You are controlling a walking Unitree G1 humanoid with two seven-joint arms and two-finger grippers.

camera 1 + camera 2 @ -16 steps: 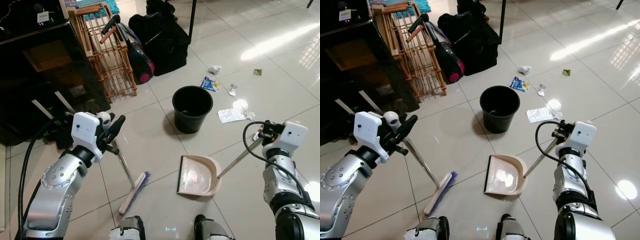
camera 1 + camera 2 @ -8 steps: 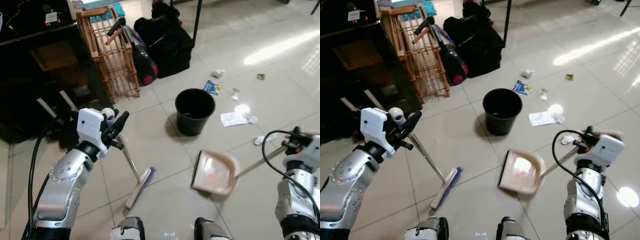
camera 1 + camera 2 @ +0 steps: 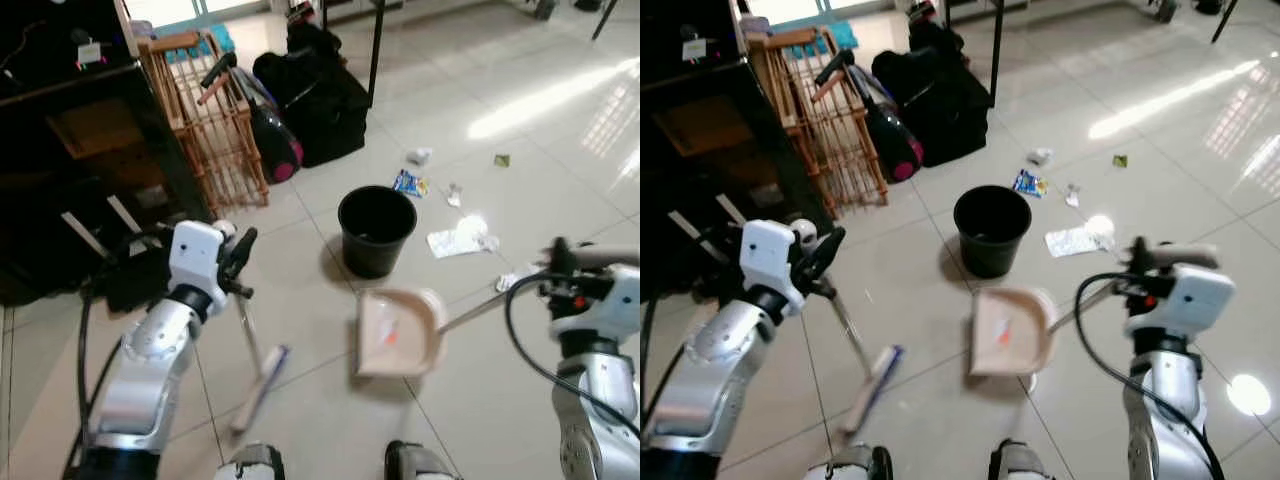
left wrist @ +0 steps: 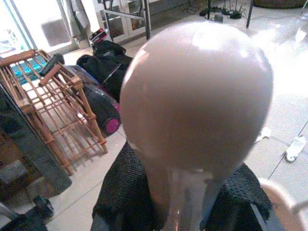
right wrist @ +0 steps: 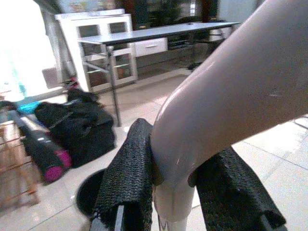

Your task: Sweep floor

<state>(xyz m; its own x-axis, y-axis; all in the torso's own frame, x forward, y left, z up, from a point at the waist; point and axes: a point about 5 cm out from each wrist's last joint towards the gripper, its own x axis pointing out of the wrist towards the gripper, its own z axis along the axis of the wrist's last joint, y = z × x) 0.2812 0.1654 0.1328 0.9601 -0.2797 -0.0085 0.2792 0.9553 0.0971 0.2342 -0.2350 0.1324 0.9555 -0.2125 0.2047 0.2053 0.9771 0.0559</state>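
Lifted off the tiles since a second ago, the dustpan (image 3: pixel 398 332) hangs by its handle in the closed right gripper (image 5: pixel 175 190), near the bin (image 3: pixel 376 229); left gripper (image 4: pixel 178 202) clamps the broom (image 3: pixel 258 385), head down for sweeping toward the litter (image 3: pixel 460 238).

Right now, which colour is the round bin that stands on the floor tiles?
Black. The round plastic bin is black inside and out; the left eye view shows it best.
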